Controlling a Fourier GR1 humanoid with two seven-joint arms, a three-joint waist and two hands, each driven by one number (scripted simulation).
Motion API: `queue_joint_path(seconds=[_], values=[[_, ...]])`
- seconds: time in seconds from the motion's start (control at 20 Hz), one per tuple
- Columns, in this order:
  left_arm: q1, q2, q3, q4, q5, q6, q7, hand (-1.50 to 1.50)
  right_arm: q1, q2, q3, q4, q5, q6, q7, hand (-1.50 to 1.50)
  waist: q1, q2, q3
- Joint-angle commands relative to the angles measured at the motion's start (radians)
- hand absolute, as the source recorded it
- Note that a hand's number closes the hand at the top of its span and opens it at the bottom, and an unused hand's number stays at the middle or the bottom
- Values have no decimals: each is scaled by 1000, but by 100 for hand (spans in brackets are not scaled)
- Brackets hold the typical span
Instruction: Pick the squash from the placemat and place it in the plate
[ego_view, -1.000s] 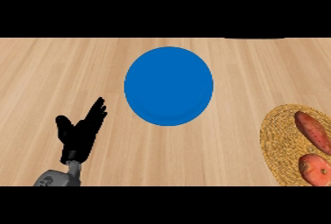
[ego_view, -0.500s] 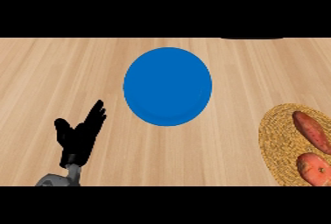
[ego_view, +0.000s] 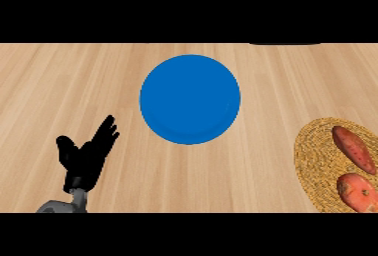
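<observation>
- The table (ego_view: 66, 85) is pale wood with the grain running toward the far side; it carries everything seen here.
- A blue plate (ego_view: 190, 99) lies flat near the middle of the table, a little toward the far side; it looks taller than wide, and nothing rests on it.
- A woven straw-coloured placemat (ego_view: 321, 165) lies at the right edge, cut off by the border of the view; it sits well apart from the plate, with bare wood between the two.
- Two reddish-orange vegetables lie on the placemat; the farther one (ego_view: 354, 148) is long and slanted, its upper end pointing toward the plate's side; the nearer one (ego_view: 356, 191) is rounder, and part of it is cut off at the lower right corner; the pair are close together but a strip of mat shows between them; which of them is the squash I cannot tell from their look.
- The left hand (ego_view: 87, 159) shows at the lower left, above its grey wrist; its fingers are straight and close together, pointing up and toward the plate, with the thumb set off to the left; it holds nothing and touches neither plate nor placemat.
- The right hand does not show.
</observation>
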Motion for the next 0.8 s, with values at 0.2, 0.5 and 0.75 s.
queue_joint_path(seconds=[0.2, 0.5, 0.75], values=[[5, -8, 28, 52, 1, -37, 20, 0, 37, 27, 12, -133, 107, -5, 131, -150, 2, 8, -5], [102, -15, 16, -48, -24, -22, 38, 0, 174, 118, 26, -162, 174, -35, 79, -150, 1, 5, -5], [41, -8, 51, -39, -26, -36, 93, 0, 208, 156, 2, -201, 228, -36, 64, -150, -1, 6, -4]])
